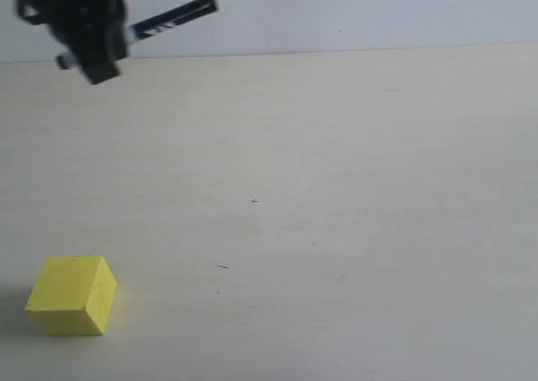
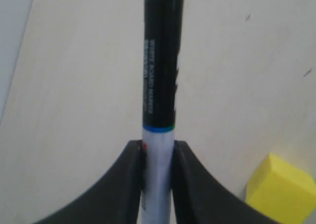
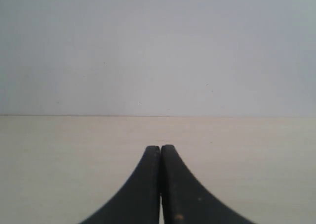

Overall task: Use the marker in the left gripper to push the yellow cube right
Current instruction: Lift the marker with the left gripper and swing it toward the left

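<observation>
At the far left of the exterior view, the left gripper is clamped narrowly on the white barrel of the marker. The long black cap sticks out toward the right and slightly upward, probably so the free end can do the pushing while the fingers stay clear. Gripper and marker sit toward the back of the table, well apart from the yellow cube, which rests flat near the front left corner. Nothing touches the cube yet. To push it right, the marker would likely have to come down on the cube's left side, and there seems to be little room there. The table to the right is bare, leaving space for the cube to slide. The right gripper is pressed closed on nothing, idle above the table.
</observation>
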`<move>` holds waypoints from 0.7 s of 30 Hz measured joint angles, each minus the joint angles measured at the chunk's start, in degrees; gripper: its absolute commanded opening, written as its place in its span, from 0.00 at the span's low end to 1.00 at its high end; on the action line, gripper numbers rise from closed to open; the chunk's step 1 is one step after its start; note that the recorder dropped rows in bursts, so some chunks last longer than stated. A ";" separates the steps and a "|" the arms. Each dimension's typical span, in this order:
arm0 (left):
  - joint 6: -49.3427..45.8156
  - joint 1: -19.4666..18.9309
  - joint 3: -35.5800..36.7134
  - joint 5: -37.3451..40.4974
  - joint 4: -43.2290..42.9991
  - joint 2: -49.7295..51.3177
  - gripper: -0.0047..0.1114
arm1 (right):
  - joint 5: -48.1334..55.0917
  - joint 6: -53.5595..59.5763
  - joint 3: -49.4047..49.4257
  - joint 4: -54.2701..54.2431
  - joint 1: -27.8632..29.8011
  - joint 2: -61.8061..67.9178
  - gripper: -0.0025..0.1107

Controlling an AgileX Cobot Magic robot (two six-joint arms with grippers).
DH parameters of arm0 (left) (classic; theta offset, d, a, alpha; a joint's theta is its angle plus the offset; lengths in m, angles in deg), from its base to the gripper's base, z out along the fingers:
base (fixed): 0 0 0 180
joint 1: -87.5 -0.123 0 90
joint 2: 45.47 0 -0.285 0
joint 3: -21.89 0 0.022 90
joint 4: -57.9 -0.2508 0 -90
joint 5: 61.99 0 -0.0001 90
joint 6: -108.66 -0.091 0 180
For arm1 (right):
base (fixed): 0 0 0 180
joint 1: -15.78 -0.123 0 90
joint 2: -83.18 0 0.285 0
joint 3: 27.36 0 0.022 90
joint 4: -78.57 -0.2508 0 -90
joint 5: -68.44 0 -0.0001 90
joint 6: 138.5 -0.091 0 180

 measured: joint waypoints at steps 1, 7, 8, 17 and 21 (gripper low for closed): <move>-0.99 -1.99 2.39 0.00 -0.33 -2.27 0.04 | 0.00 0.00 0.00 0.00 0.00 0.00 0.02; -4.02 -17.76 14.02 0.38 -8.42 -11.04 0.04 | 0.00 0.00 0.00 0.00 0.00 0.00 0.02; -4.28 -20.41 15.54 0.38 -8.92 -11.73 0.04 | 0.00 0.00 0.00 0.00 0.00 0.00 0.02; -24.93 -33.23 29.55 -0.30 -6.55 -12.72 0.04 | 0.00 0.00 0.00 0.00 0.00 0.00 0.02; -26.55 -34.73 34.73 -5.35 -9.08 -10.37 0.04 | 0.00 0.00 0.00 0.00 0.00 0.00 0.02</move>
